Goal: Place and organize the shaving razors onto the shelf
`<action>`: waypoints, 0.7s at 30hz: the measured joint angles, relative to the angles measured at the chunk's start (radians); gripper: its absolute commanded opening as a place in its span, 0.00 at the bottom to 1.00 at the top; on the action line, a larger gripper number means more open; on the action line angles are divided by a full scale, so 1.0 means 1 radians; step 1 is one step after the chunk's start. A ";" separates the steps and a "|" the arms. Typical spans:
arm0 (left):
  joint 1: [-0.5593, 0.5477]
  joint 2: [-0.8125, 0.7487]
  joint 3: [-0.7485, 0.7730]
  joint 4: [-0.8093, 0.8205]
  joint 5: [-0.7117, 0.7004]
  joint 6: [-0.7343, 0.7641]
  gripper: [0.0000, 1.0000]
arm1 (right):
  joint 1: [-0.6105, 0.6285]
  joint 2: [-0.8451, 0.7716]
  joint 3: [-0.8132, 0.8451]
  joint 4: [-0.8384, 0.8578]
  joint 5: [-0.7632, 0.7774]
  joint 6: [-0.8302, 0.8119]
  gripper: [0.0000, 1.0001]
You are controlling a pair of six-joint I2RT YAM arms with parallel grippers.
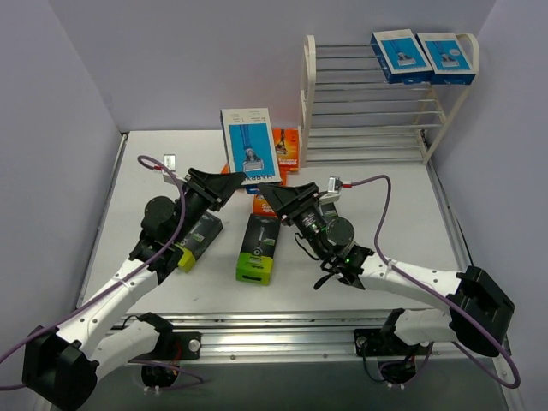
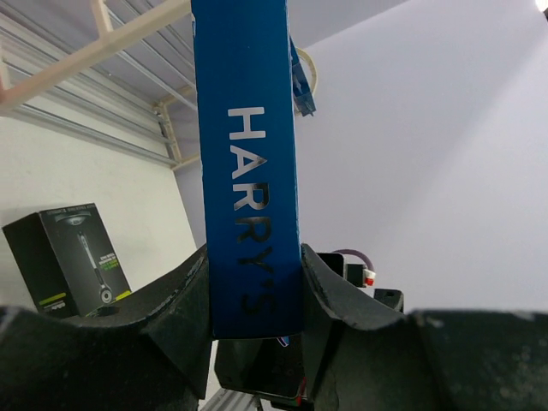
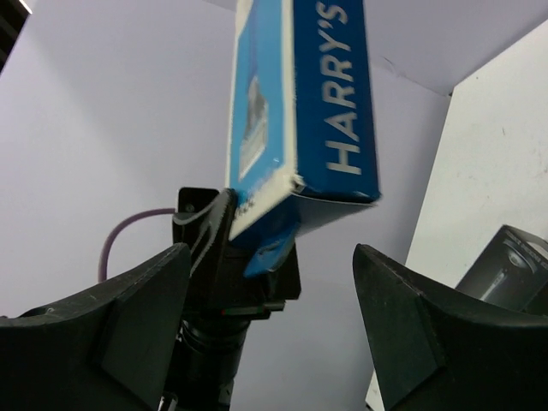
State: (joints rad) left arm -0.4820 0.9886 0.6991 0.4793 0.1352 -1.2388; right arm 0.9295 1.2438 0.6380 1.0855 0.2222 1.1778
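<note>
Blue razor pack [image 1: 249, 144], up to the left of the shelf [image 1: 309, 86], pinched low on its flat sides by the left claw [image 1: 233, 182]. Right claw [image 1: 272, 197] spread wide, just beside. Seems light, stiff, slippery.

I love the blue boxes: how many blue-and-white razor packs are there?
3. Two packs sit side by side on the top tier of the shelf; the third pack is held upright by the left gripper. More could hide beneath it.

Top camera high behind arm bases, looking down the table [image 1: 428, 231] toward the shelf [image 1: 310, 94], 2 wrist cameras close, tilted up between own fingers [image 2: 171, 317], all 3 sharing blue pack [image 1: 248, 145].
</note>
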 measured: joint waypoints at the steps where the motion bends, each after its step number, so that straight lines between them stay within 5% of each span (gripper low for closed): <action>1: -0.015 0.000 0.000 -0.006 -0.024 0.013 0.02 | 0.000 0.000 0.000 0.012 0.010 0.000 0.72; 10: -0.141 0.000 -0.016 0.012 -0.225 0.101 0.02 | 0.002 0.031 0.004 0.078 0.067 0.047 0.68; 21: -0.171 0.006 -0.054 0.090 -0.299 0.113 0.02 | 0.026 0.081 0.005 0.147 0.109 0.084 0.64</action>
State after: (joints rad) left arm -0.6533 0.9947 0.6453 0.5694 -0.1635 -1.1259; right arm 0.9558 1.3251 0.6434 1.2327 0.3313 1.2613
